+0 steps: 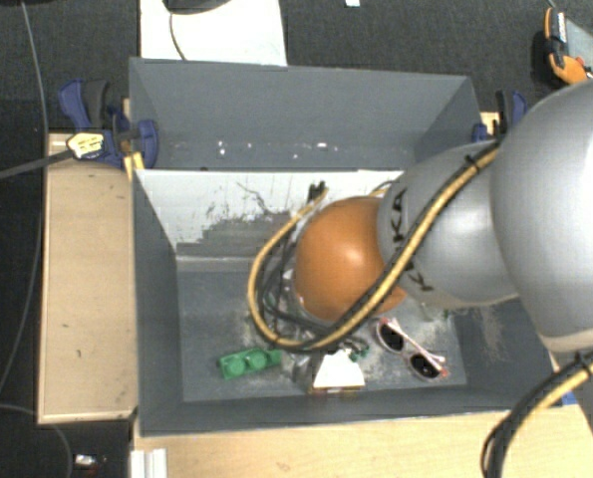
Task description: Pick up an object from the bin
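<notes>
The claw point(314, 355) sits low under the orange wrist cover point(341, 257) (apart or together, I cannot tell), a white wedge point(338, 371) just beside it, between green block point(248, 363) and sunglasses point(411, 350).

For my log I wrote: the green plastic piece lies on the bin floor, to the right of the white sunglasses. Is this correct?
Not quite. The camera view shows the green plastic piece on the bin floor to the left of the white sunglasses, not to the right.
</notes>
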Available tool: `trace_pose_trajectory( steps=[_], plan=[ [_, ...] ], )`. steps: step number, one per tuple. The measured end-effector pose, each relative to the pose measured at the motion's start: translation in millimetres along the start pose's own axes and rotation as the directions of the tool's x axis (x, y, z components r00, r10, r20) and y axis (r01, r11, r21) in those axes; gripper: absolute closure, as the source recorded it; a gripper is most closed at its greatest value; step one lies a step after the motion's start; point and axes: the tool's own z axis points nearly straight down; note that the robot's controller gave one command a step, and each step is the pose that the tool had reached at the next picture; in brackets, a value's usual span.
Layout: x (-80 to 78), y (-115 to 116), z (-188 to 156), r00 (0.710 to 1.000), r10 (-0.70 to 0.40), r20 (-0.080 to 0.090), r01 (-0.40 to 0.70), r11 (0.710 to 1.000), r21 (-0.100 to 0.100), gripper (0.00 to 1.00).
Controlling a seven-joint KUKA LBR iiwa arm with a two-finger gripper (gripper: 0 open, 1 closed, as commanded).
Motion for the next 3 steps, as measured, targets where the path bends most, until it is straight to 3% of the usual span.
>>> trace_pose_trajectory(
  steps=[1,2,3],
  plan=[
    [0.7,-6.1,-121.4,1.000,0.008,-0.003,-0.008,1.000,-0.001,1.00],
    [-3.1,-5.5,-116.3,1.000,0.006,0.015,-0.006,1.000,0.006,1.00],
    [-1.3,0.5,-86.0,1.000,0.019,-0.003,-0.019,1.000,-0.001,1.00]
  ],
)
